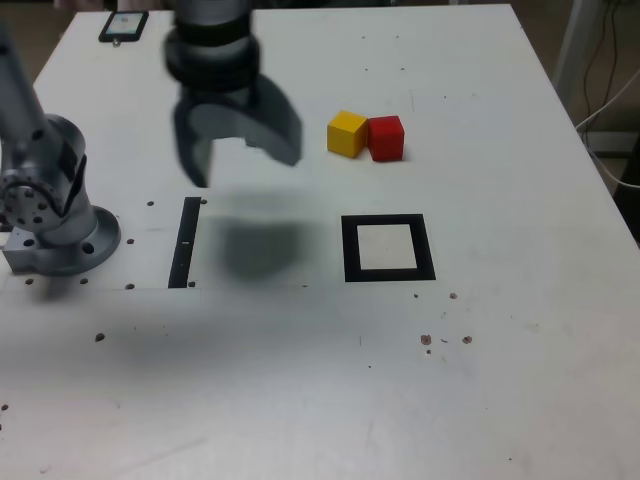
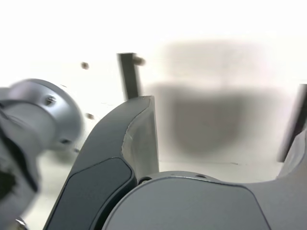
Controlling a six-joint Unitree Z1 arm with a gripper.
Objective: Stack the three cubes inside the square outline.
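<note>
From here the tool point(image 1: 247, 165) hangs wide open over the bench point(image 1: 500, 360). Stacking looks barely begun: yellow block point(image 1: 346, 134) and red block point(image 1: 386, 139) sit beyond the bare square outline point(image 1: 352, 250). Next, probably, it should line up over one of them.

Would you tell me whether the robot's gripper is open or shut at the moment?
Open: the gripper's jaws stand apart, nothing between them.

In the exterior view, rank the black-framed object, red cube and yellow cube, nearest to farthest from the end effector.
1. Yellow cube, to its right.
2. Red cube, just beyond yellow.
3. Black-framed object, far back left.
</note>
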